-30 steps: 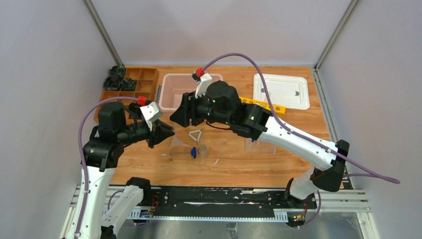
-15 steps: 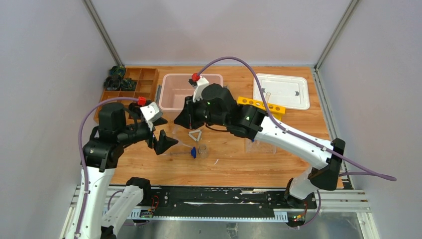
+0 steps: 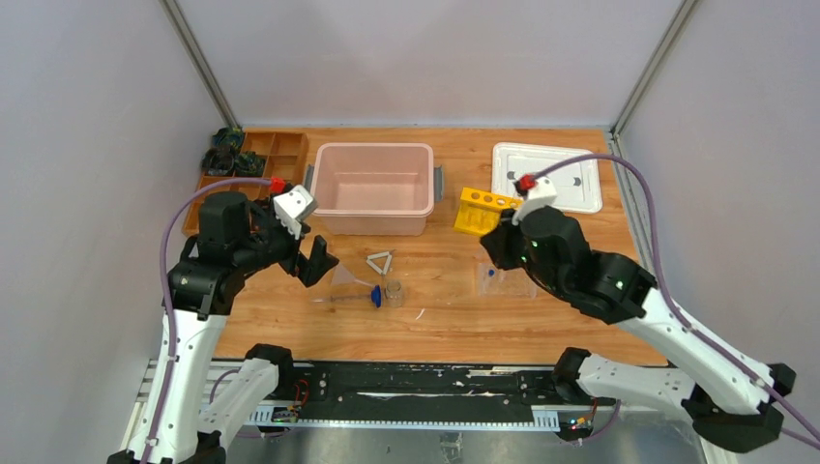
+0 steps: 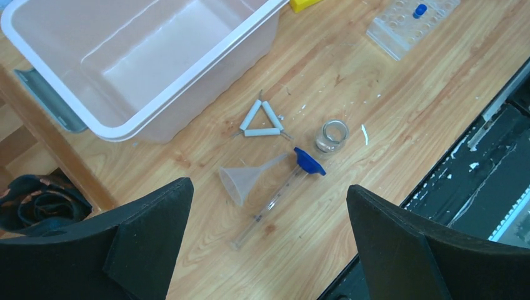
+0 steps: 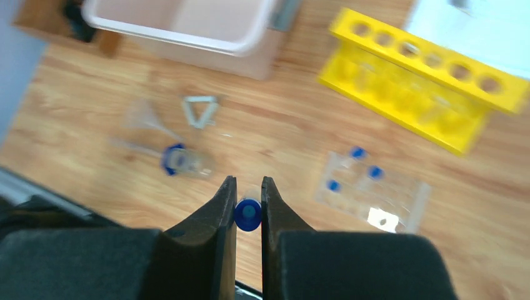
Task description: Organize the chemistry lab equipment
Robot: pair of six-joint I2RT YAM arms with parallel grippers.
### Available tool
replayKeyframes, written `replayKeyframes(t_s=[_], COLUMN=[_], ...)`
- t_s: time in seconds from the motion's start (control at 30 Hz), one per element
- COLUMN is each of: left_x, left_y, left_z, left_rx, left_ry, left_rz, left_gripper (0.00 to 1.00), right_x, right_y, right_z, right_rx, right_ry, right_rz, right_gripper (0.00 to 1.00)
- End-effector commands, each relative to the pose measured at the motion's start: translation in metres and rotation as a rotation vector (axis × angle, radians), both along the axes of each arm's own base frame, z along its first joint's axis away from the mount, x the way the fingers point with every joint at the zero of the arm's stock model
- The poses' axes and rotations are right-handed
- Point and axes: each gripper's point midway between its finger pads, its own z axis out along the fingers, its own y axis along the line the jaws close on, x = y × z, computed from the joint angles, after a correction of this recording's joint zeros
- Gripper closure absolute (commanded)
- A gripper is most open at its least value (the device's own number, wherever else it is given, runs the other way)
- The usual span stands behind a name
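Observation:
My right gripper (image 5: 248, 179) is shut on a small blue-capped vial (image 5: 248, 214) and hovers above the wood just left of the clear vial tray (image 5: 375, 187), which holds three blue-capped vials. In the top view the right gripper (image 3: 491, 248) is beside the tray (image 3: 505, 280) and the yellow holed rack (image 3: 481, 211). My left gripper (image 4: 269, 187) hangs wide open and empty above the clear funnel (image 4: 240, 181) and the clear glass tube (image 4: 269, 203) with its blue collar. The pale triangle (image 4: 261, 120) and the tiny beaker (image 4: 331, 135) lie just beyond them.
A pink bin (image 3: 372, 148) stands at the back centre with nothing showing inside. A brown wooden compartment tray (image 3: 247, 159) of dark parts sits at the back left. A white lidded tray (image 3: 546, 177) is at the back right. Grey walls close in both sides.
The two grippers met left of centre. The left jaws have opened, the right jaws have shut on the vial, and the right arm has swung right to beside the vial tray.

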Motion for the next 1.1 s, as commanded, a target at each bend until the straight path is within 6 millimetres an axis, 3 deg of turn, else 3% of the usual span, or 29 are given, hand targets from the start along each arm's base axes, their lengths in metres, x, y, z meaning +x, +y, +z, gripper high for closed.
replayKeyframes(t_s=[0.0, 0.17, 0.4, 1.07], left_x=[0.008, 0.009, 0.003, 0.002], left_y=[0.005, 0.007, 0.007, 0.005], left_z=[0.002, -0.002, -0.003, -0.002], left_rx=[0.021, 0.032, 0.035, 0.023], left_ry=[-0.016, -0.011, -0.030, -0.023], left_rz=[0.033, 0.044, 0.031, 0.026], left_gripper=[0.00, 0.00, 0.00, 0.00], right_x=[-0.006, -0.011, 0.003, 0.046], right_y=[-0.088, -0.127, -0.134, -0.138], right_z=[-0.061, -0.105, -0.148, -0.194], right_rx=[-0.200, -0.256, -0.345, -0.350], right_ry=[0.075, 0.134, 0.186, 0.099], right_rz=[-0.248, -0.381, -0.453, -0.574], right_gripper=[1.00, 1.00, 1.00, 1.00])
